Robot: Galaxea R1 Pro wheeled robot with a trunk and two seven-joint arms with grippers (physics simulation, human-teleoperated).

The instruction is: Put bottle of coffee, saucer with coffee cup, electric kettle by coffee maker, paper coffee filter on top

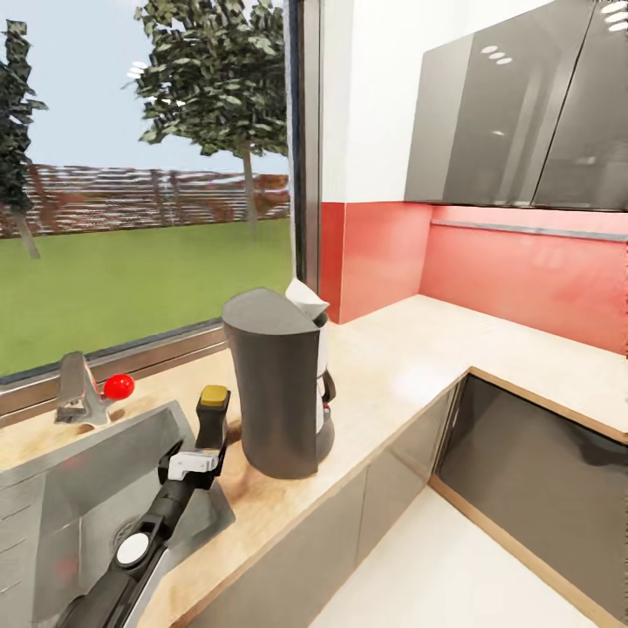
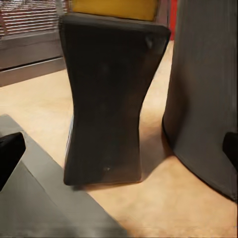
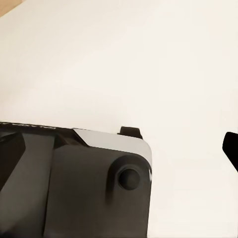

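Note:
The coffee maker (image 1: 277, 392) stands on the kitchen countertop (image 1: 410, 358), tall and dark grey. A white paper coffee filter (image 1: 307, 300) pokes out of its top. Just left of it, by the sink's rim, stands the bottle of coffee (image 1: 212, 427), dark with a yellow cap. My left gripper (image 1: 201, 455) is right in front of the bottle. In the left wrist view the bottle of coffee (image 2: 106, 104) stands upright on the counter, the coffee maker (image 2: 203, 89) beside it. The left gripper (image 2: 119, 148) is open, its fingertips (image 2: 10, 153) well clear of the bottle's sides. My right gripper (image 3: 181, 141) hangs open over white floor.
A steel sink (image 1: 78, 488) with a faucet (image 1: 77, 392) and a red knob (image 1: 118, 385) lies left of the bottle, under a big window. Grey wall cabinets (image 1: 523, 113) hang over the counter's right leg. White floor (image 1: 436, 567) lies in the corner of the L.

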